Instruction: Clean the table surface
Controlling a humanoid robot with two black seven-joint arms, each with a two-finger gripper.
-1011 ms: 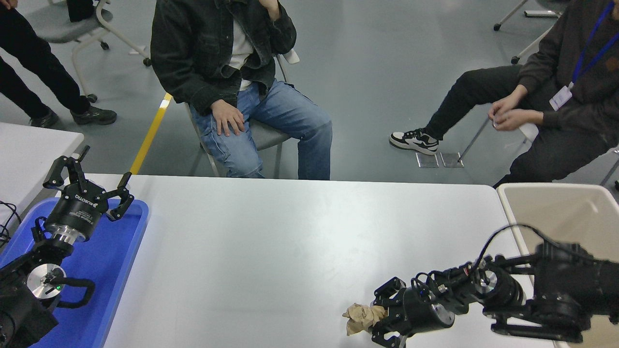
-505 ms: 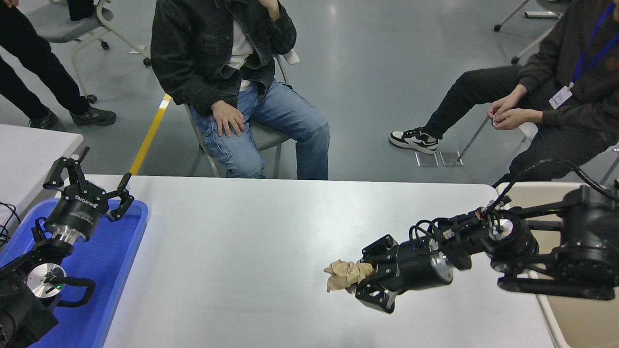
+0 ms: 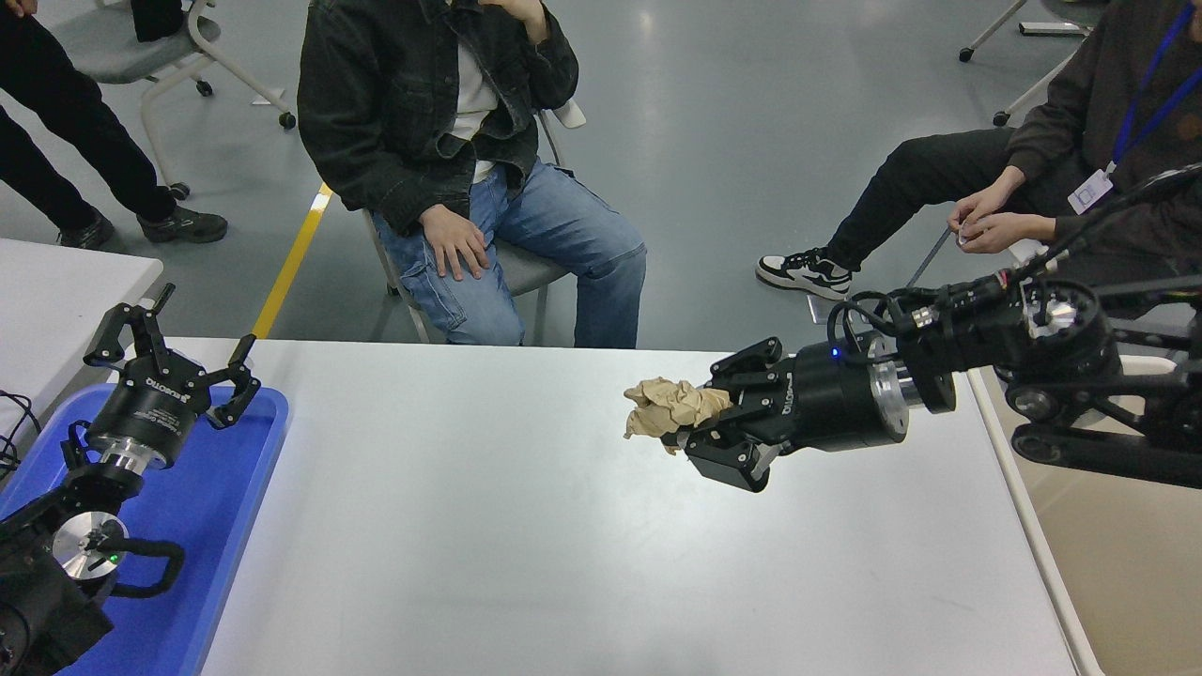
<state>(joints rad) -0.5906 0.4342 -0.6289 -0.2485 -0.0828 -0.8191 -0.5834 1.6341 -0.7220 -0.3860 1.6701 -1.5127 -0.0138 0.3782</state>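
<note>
A: Right gripper (image 3: 706, 420) status?

B: Clenched on a crumpled wad of tan paper (image 3: 671, 408). Creased, irregular lump, matte, sticks out leftward past the black fingers. Gripper body is a black cylinder with a metal ring at the wrist and cable loops behind it. Arm comes in from the right edge, roughly level.

A: Wad on the table?

B: No, it's held well clear. It sits over the far-middle part of the table surface (image 3: 526, 526).

A: The table surface itself?

B: Wide matte white-grey slab, smooth, rounded corners, fills the lower picture. Soft glare patches, no visible debris on the bare area.

A: Left side?

B: Left gripper (image 3: 174, 352) is parked at the lower left, fingers spread wide, above a blue plastic tray (image 3: 239, 488) lying at the table's left end. Tray has a raised rim and rounded corners.

A: Surroundings?

B: Smaller white table (image 3: 56, 291) at the left edge. Beige bin (image 3: 1127, 563) just beside the table's right end, below the right arm. Seated person in dark jacket and jeans (image 3: 470, 160) at the far side, another seated person (image 3: 1061, 207) far right, lanyard on, hands together. Grey floor, yellow floor stripe (image 3: 293, 263).
</note>
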